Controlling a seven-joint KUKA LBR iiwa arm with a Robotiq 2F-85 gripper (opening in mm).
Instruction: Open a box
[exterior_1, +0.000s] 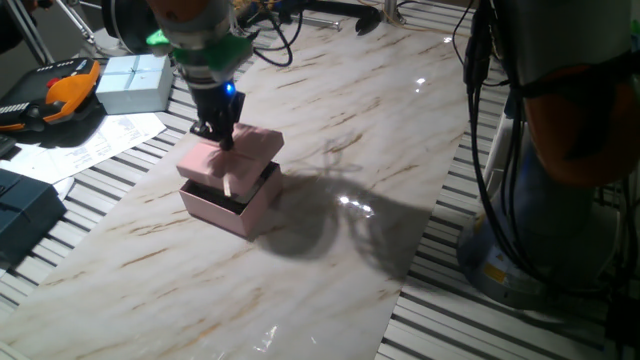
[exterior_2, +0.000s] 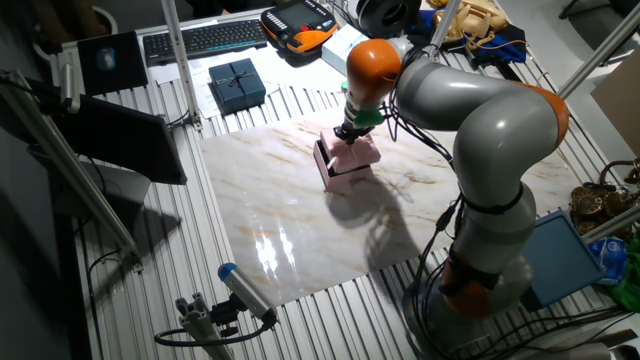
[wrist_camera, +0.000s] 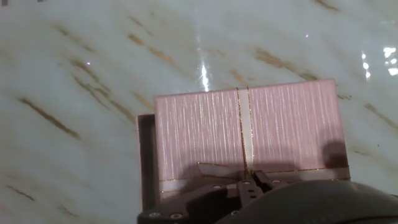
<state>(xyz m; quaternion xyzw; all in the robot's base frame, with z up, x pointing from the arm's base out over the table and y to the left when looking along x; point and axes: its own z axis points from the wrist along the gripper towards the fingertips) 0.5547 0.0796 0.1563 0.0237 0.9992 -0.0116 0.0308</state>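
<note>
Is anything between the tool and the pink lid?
No. In the hand view the tool sits right on the lid at its cream ribbon, nothing between them. The lid sits shifted off the box base.

In the hand view the end effector (wrist_camera: 252, 180) shows its fingers and part of its body; the rest is cut off by the bottom edge. They cover the ribbon bow (wrist_camera: 245, 169), so its knot cannot be made out. The lid (wrist_camera: 249, 134) hides nearly all of the box (wrist_camera: 147, 162); only a dark strip shows at left. In the other fixed view the box (exterior_2: 345, 160) is small, but its shifted lid can be made out.
</note>
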